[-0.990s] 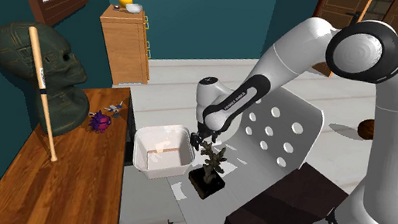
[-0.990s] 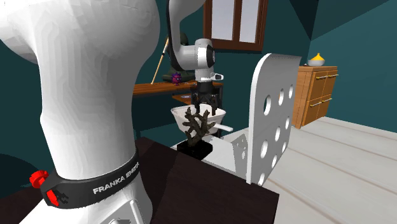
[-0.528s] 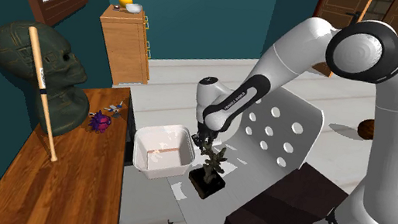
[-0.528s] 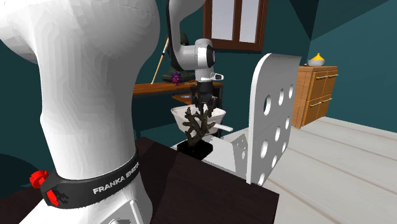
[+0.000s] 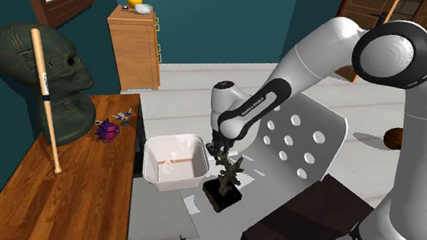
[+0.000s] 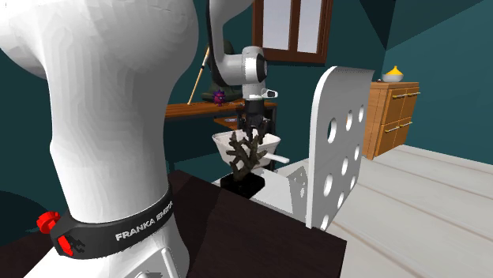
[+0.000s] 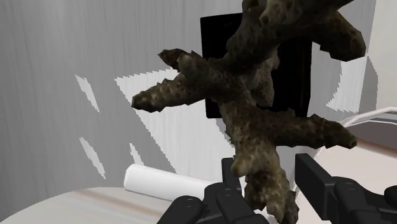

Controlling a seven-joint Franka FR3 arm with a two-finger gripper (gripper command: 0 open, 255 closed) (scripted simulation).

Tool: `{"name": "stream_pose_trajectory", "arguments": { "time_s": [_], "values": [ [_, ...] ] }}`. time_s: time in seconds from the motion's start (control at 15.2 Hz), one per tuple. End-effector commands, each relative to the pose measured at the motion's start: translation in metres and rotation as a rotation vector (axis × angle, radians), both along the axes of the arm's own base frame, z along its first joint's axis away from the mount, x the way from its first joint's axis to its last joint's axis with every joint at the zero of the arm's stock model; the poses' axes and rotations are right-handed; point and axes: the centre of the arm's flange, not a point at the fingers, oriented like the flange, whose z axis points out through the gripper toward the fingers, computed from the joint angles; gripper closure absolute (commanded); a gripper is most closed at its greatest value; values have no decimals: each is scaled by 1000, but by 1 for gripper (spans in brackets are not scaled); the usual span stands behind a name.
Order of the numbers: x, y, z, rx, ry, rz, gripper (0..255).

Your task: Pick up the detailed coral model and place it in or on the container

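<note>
**Ana:** Teal walls closed the room in, didn't they? Where was the coral model?

**Ben:** Yes, teal walls over a pale floor. The coral model was dark brown and knobbly, its branches rising from a black square base. It stood upright on the seat of a white chair whose back was pierced with round holes.

**Ana:** And the end effector?

**Ben:** The black end effector hung directly over the coral, pointing down. In the wrist view its two fingers stood apart, one on each side of the tip of a top branch. One finger looked to be against the branch. A thin gap showed at the other, so nothing was clamped.

**Ana:** Where was the container?

**Ben:** A white square container, open at the top, sat just beside the coral, toward the shoulder view's left. It lay between the coral and the edge of a wooden surface. I could not tell what it rested on.

**Ana:** What else stood around?

**Ben:** On the surface stood a dark green sculpted head with a baseball bat leaning against it. A small purple object lay near them. Farther back, a wooden dresser stood by the wall. The white arm arched over from the shoulder view's right.
</note>
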Motion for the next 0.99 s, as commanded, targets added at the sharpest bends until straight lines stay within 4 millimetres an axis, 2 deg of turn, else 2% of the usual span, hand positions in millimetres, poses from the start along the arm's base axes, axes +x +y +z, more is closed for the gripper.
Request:
{"name": "stream_pose_trajectory", "arguments": {
  "time_s": [0.0, 0.92],
  "values": [
    [0, 1, 10, 0, -1, 0, 255],
    [0, 1, 84, 0, -1, 0, 255]
  ]
}}
